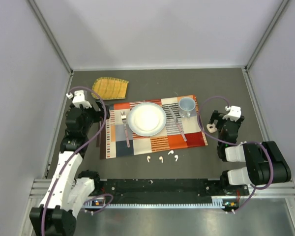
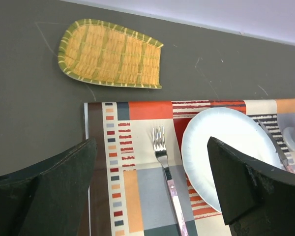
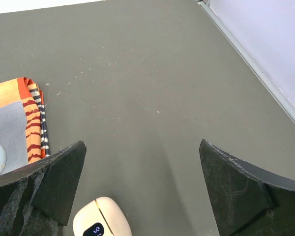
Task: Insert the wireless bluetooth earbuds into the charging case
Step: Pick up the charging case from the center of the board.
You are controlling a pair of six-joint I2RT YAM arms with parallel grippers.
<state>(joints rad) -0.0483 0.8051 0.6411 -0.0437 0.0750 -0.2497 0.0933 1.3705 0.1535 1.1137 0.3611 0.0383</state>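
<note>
Small white earbuds (image 1: 161, 159) lie in a row on the dark table just in front of the placemat's near edge; neither wrist view shows them. The white charging case (image 1: 211, 128) lies on the table right of the placemat. In the right wrist view the case (image 3: 101, 220) shows a lid seam and a small lit display, low between my fingers near the left one. My right gripper (image 1: 216, 123) (image 3: 141, 145) is open and empty over it. My left gripper (image 1: 97, 125) (image 2: 151, 147) is open and empty above the placemat's left edge, left of a fork (image 2: 166, 172).
A patterned placemat (image 1: 137, 145) holds a white plate (image 1: 146, 119), a fork (image 1: 124, 129), a knife (image 1: 177, 124) and a blue cup (image 1: 187, 105). A woven yellow-green tray (image 1: 110, 88) lies at the back left. Grey walls enclose the table on three sides.
</note>
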